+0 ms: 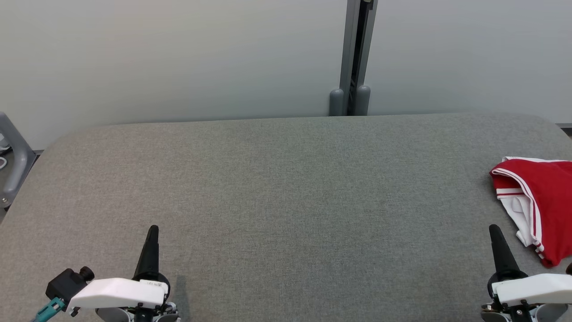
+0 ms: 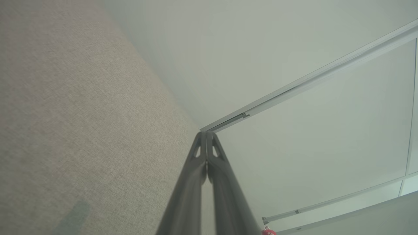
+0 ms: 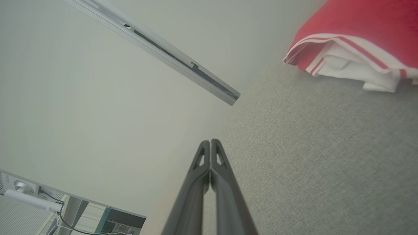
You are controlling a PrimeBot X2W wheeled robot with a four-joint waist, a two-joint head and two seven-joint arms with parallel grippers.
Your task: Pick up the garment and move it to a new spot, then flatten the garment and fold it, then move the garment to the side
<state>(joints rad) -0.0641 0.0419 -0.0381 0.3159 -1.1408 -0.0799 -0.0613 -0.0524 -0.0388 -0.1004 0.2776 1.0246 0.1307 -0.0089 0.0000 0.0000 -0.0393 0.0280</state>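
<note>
Left gripper: dark fingers clenched, empty, 7 o'clock. Right gripper: clenched, empty, 5 o'clock. Crumpled red cloth garment with white stripes: 3 o'clock edge of grey fabric-covered table. Advice: spread right fingers, reach toward 1 o'clock, pinch a thick fold.

The garment lies on the bench at its right end, partly cut by the edge of the head view. The left end effector stands over the near left of the bench and the right end effector over the near right, well apart. The garment sits near the right end effector, beyond it and to its right, not touching. A wall runs behind the bench, with an upright post right of centre. A rail stands off the bench's left end.
</note>
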